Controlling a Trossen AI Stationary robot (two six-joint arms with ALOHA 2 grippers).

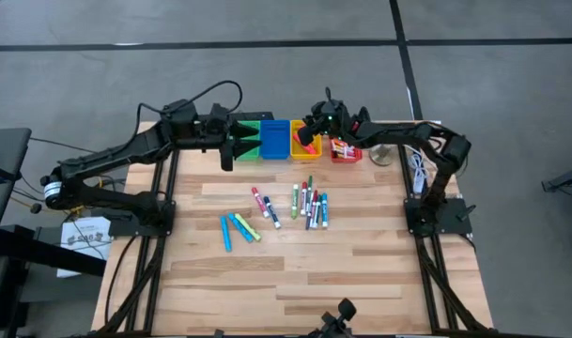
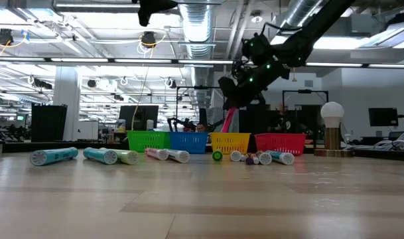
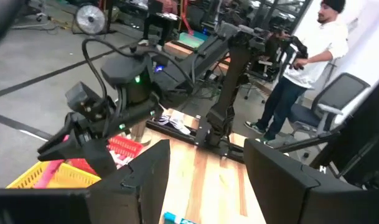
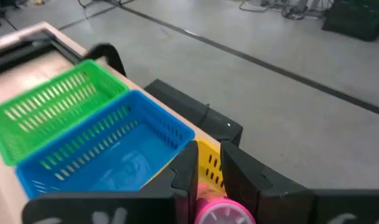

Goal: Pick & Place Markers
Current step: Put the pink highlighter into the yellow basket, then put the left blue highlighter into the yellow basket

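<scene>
Right wrist view: right tool (image 4: 209, 180) clamped on pink marker (image 4: 217, 211), directly over yellow bin (image 4: 208, 163); left tool (image 1: 231, 141) spread open nearby.

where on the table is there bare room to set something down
Most of the wooden table nearer than the loose markers is bare. It is crowded mid-table around the markers and along the far edge, where the four bins stand with the left gripper and right gripper over them.
</scene>
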